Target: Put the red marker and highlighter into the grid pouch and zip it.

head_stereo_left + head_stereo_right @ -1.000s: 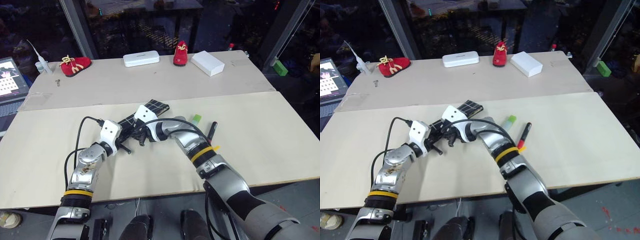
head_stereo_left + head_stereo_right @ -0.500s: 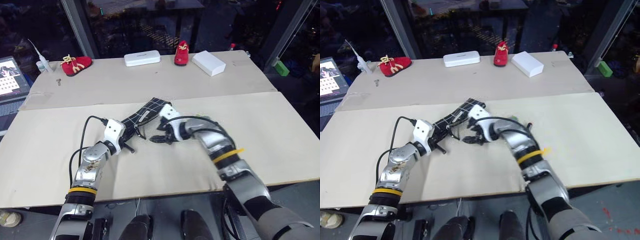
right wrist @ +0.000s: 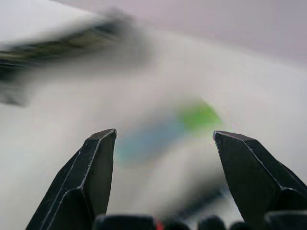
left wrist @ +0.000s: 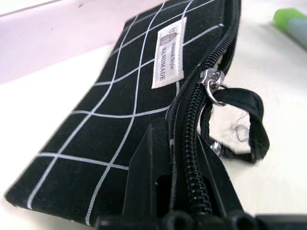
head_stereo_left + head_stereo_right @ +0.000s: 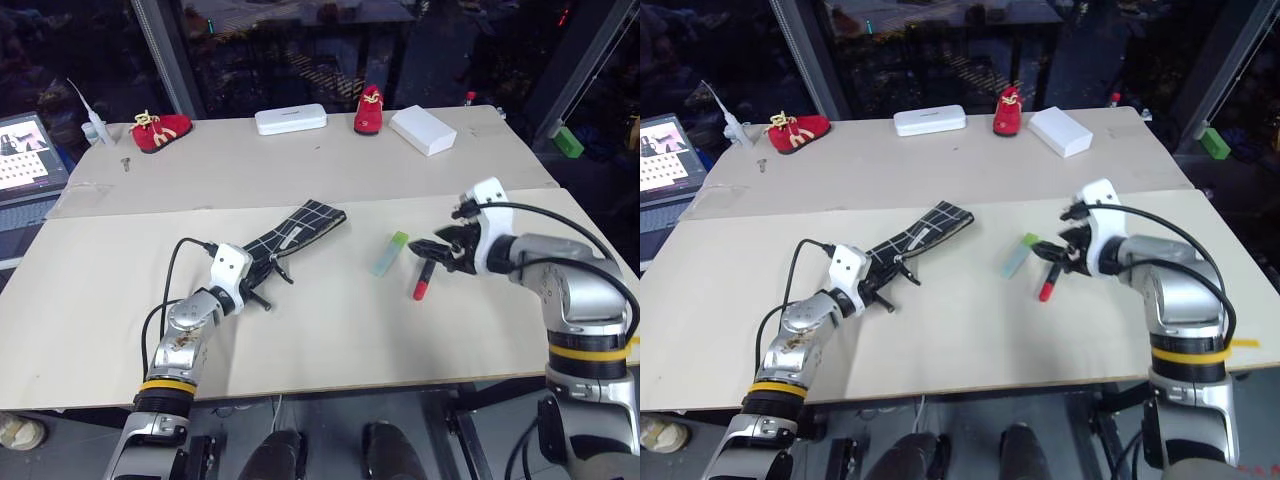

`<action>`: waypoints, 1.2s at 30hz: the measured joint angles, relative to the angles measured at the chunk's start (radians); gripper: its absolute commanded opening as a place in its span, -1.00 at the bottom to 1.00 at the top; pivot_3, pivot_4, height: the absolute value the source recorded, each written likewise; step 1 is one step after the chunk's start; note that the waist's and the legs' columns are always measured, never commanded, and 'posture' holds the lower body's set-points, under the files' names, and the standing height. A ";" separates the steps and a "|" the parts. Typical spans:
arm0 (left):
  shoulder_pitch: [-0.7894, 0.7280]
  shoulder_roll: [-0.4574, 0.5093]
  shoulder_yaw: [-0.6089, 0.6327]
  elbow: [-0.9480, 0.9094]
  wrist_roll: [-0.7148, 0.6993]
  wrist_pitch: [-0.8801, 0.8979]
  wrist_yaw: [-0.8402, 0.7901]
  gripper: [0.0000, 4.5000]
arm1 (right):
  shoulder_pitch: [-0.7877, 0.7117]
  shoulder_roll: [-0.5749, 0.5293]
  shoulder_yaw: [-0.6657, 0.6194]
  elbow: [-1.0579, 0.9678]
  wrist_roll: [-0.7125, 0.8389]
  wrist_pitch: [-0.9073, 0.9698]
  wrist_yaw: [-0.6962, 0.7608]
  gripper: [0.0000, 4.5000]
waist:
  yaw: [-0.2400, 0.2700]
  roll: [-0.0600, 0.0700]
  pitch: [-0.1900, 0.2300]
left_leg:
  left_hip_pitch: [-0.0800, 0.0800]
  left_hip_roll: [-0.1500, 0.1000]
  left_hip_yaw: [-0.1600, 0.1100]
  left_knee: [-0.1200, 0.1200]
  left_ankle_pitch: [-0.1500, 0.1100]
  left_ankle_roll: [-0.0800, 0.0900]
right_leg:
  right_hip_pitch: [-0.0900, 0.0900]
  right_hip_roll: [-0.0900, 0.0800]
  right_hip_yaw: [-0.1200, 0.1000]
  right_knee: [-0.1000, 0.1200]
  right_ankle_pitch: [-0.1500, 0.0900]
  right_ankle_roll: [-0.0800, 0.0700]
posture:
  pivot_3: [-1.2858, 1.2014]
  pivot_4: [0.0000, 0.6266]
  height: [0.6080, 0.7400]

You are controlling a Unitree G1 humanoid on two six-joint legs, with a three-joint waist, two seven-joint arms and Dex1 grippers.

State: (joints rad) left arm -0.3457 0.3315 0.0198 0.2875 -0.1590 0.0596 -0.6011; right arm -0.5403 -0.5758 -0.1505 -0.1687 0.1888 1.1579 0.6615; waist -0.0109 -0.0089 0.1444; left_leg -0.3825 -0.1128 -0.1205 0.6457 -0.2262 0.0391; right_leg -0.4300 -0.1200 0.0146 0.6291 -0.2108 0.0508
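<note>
Now left hand (image 5: 262, 288) clamps grid pouch (image 5: 300, 227) end; right hand (image 5: 437, 252) released above red marker (image 5: 424, 280).

Readable only on the small white label (image 4: 169, 53) sewn to the grid pouch (image 4: 110, 129), upper middle of the left wrist view: "HANDMADE" in black capitals running along the label, with a smaller line beside it, seemingly "Natural Style", and a tiny emblem at the label's top end, too small to make out. Nothing else legible elsewhere.
</note>
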 measured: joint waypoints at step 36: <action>-0.014 -0.028 -0.001 0.015 0.000 -0.009 0.010 -1.00 | -0.015 0.119 0.099 0.125 -0.107 -0.271 -0.364 -0.68 | -0.005 -0.003 -0.001 | 0.009 0.006 0.010 -0.001 -0.001 0.001 | 0.006 0.006 0.005 -0.003 0.002 -0.003 | 0.03 -0.52 1.00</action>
State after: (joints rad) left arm -0.3598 0.3036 0.0192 0.3023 -0.1594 0.0504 -0.5912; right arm -0.5557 -0.4568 -0.0517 -0.0435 0.0821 0.8867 0.2973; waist -0.0164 -0.0118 0.1431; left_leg -0.3733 -0.1064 -0.1104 0.6448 -0.2274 0.0403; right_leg -0.4243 -0.1137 0.0196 0.6262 -0.2085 0.0482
